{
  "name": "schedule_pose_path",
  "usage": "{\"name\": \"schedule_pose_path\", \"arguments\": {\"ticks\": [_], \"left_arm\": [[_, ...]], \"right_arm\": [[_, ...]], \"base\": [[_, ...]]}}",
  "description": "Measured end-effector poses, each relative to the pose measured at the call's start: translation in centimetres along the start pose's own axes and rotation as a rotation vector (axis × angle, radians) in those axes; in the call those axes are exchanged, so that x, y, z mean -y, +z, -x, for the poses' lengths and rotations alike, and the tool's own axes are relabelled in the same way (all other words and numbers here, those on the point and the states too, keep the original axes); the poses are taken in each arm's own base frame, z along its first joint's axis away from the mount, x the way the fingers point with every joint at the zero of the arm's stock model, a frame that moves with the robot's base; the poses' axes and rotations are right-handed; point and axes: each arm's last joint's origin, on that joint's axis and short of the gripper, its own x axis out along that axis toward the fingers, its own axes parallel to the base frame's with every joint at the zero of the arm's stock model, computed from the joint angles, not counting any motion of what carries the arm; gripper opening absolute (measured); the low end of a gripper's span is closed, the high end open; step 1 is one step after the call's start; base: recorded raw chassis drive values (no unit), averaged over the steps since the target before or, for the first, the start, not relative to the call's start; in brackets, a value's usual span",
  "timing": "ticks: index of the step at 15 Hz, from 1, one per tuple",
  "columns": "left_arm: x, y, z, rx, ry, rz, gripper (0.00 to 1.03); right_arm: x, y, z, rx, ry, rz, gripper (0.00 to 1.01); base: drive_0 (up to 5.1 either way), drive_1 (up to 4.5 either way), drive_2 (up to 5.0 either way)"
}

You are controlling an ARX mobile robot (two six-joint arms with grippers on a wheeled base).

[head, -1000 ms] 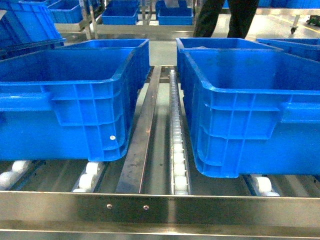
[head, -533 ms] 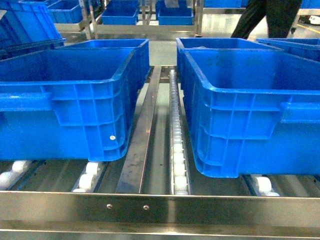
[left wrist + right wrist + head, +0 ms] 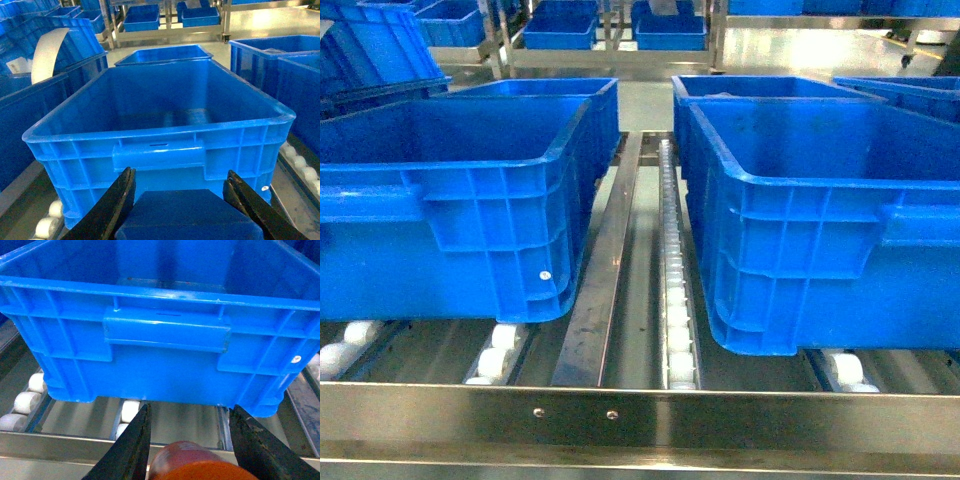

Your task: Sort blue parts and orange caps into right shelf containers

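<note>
My left gripper (image 3: 181,200) was clenched on a blue part (image 3: 190,217), its dark fingers (image 3: 112,210) pressed to both sides of the block, low in front of the left-hand blue crate (image 3: 160,150). My right gripper (image 3: 190,450) was clamped on an orange cap (image 3: 200,467), held below the handle ledge of the right-hand blue crate (image 3: 165,335). In the head view neither claw showed; only the two crates sat on the roller rails (image 3: 677,320) behind the steel front rail (image 3: 640,415).

Both loads sat lower than the crate rims, so I judged the main danger was driving forward too soon: the part or cap would strike the ribbed wall and be knocked loose onto the rollers. The cap is round, so I expected it could twist out of a two-sided pinch. Letting go short of the rim would drop either piece onto the rollers in front of its crate.
</note>
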Motion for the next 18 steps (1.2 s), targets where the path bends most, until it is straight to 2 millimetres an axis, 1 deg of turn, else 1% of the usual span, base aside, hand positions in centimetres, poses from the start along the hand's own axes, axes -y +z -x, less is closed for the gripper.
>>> {"name": "schedule_pose_path", "arguments": {"ticks": [1, 2, 3, 5, 6, 7, 8, 9, 10, 11, 12, 13, 14, 15, 16, 17, 18], "left_arm": [[0.0, 0.0, 0.0, 0.0, 0.0, 0.0, 0.44], [0.0, 0.0, 0.0, 0.0, 0.0, 0.0, 0.44], [0.0, 0.0, 0.0, 0.0, 0.0, 0.0, 0.44], [0.0, 0.0, 0.0, 0.0, 0.0, 0.0, 0.44], [0.0, 0.0, 0.0, 0.0, 0.0, 0.0, 0.44], [0.0, 0.0, 0.0, 0.0, 0.0, 0.0, 0.44], [0.0, 0.0, 0.0, 0.0, 0.0, 0.0, 0.44], [0.0, 0.0, 0.0, 0.0, 0.0, 0.0, 0.44], [0.0, 0.0, 0.0, 0.0, 0.0, 0.0, 0.44], [0.0, 0.0, 0.0, -0.001, 0.0, 0.0, 0.44], [0.0, 0.0, 0.0, 0.001, 0.0, 0.0, 0.44], [0.0, 0.0, 0.0, 0.0, 0.0, 0.0, 0.44], [0.0, 0.0, 0.0, 0.001, 0.0, 0.0, 0.44], [0.0, 0.0, 0.0, -0.002, 0.0, 0.0, 0.44], [0.3, 0.0, 0.0, -0.078, 0.039, -0.02, 0.44], [0.5, 0.3, -0.3, -0.118, 0.111, -0.035, 0.44], [0.6, 1.1, -0.9, -0.113, 0.143, -0.036, 0.44]], "right_arm": [[-0.3, 0.1, 0.2, 0.158, -0.089, 0.013, 0.41], [-0.1, 1.8, 0.8, 0.229, -0.126, -0.002, 0.41], [0.2, 2.7, 0.7, 0.247, -0.132, -0.007, 0.41], [1.1, 5.4, 0.0, 0.337, -0.148, -0.026, 0.41], [2.0, 7.6, -1.7, 0.402, -0.174, -0.044, 0.41], [2.5, 9.1, -3.6, 0.426, -0.184, -0.05, 0.41], [2.9, 10.5, -6.7, 0.397, -0.138, -0.046, 0.53], [2.9, 11.2, -9.1, 0.385, -0.119, -0.043, 0.62], [2.9, 11.5, -11.2, 0.384, -0.129, -0.044, 0.73], [2.3, 10.4, -10.5, 0.362, -0.097, -0.055, 0.86], [1.7, 10.0, -8.4, 0.369, -0.064, -0.062, 0.97], [0.7, 10.1, -5.4, 0.431, -0.042, -0.063, 0.99], [-0.3, 9.3, -3.3, 0.466, -0.027, -0.053, 0.98], [-0.8, 7.8, -2.7, 0.439, -0.018, -0.032, 0.98], [-1.2, 6.0, -2.8, 0.371, -0.018, -0.016, 0.98], [-1.3, 4.3, -3.1, 0.299, -0.024, -0.003, 0.98], [-1.3, 3.4, -3.3, 0.26, -0.034, 0.002, 0.98]], "base": [[0.0, 0.0, 0.0], [0.0, 0.0, 0.0], [0.0, 0.0, 0.0], [0.0, 0.0, 0.0], [0.0, 0.0, 0.0], [0.0, 0.0, 0.0], [0.0, 0.0, 0.0], [0.0, 0.0, 0.0], [0.0, 0.0, 0.0], [0.0, 0.0, 0.0], [0.0, 0.0, 0.0], [0.0, 0.0, 0.0], [0.0, 0.0, 0.0], [0.0, 0.0, 0.0], [0.0, 0.0, 0.0], [0.0, 0.0, 0.0], [0.0, 0.0, 0.0]]}}
